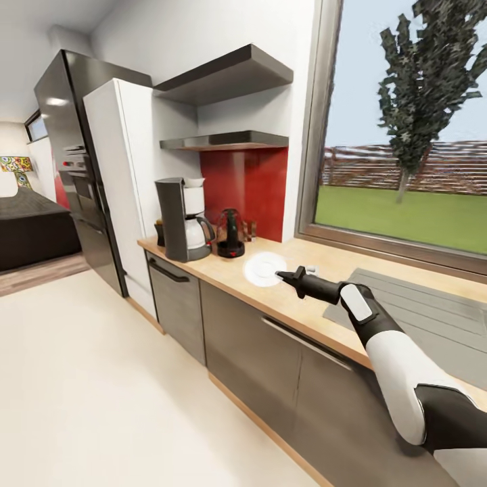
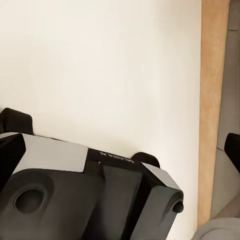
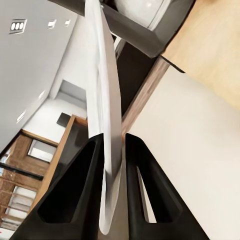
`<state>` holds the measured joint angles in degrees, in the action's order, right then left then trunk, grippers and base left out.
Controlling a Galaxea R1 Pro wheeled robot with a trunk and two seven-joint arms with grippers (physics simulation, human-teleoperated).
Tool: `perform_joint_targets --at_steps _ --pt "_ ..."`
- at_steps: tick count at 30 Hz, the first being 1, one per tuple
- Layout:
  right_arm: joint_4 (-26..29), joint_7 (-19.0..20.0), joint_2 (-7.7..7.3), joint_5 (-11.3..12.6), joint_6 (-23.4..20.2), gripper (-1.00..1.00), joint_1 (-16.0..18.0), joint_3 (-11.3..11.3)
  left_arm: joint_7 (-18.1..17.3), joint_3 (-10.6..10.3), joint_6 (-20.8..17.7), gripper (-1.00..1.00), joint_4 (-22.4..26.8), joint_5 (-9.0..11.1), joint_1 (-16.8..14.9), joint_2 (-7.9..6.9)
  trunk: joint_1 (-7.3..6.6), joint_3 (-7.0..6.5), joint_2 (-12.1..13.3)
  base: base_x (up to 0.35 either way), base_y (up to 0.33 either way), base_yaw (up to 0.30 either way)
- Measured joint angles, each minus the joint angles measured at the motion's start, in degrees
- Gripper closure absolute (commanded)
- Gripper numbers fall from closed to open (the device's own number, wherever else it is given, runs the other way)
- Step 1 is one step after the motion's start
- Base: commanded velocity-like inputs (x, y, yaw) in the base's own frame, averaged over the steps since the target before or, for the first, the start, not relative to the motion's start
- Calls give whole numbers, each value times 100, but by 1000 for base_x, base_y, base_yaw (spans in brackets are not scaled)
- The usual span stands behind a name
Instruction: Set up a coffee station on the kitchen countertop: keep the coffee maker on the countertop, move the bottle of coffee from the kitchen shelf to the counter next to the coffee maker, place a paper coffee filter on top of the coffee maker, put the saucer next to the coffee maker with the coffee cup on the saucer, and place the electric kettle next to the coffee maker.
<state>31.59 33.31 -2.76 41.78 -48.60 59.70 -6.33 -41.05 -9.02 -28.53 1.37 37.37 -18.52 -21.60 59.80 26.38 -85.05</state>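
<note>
1. Here, the wooden countertop [image 1: 318, 267] carries the coffee maker [image 1: 181, 220] at its far end, beside the tall white cabinet [image 1: 118, 182]; a dark electric kettle [image 1: 230, 233] stands just beside it against the red backsplash [image 1: 247, 179], and two grey shelves [image 1: 226, 142] hang above.
2. A sink and drainboard [image 1: 419, 304] lie on the counter under the big window [image 1: 406, 128].
3. No writing on the counter things can be read; the left wrist view shows small mirrored lettering on the robot's own body [image 2: 85, 185], too blurred to read.
4. The right arm stretches out low over the counter, its right gripper [image 1: 285, 275] reaching toward the coffee maker.
5. Its two dark fingers [image 3: 80, 185] pinch the rim of the white saucer [image 1: 265, 268], held just above the countertop near the kettle.
6. I cannot tell the state of the left gripper.
</note>
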Motion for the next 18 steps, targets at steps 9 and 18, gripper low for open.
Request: perform_joint_targets --at_steps 9,18 --pt "-14 -9 0 -8 2 100 0 0 0 0 2 -100 0 0 0 0 0 0 0 213 283 0" --pt "-18 -9 -4 -7 2 100 0 -3 0 0 6 -100 1 0 0 0 0 0 0 212 283 0"
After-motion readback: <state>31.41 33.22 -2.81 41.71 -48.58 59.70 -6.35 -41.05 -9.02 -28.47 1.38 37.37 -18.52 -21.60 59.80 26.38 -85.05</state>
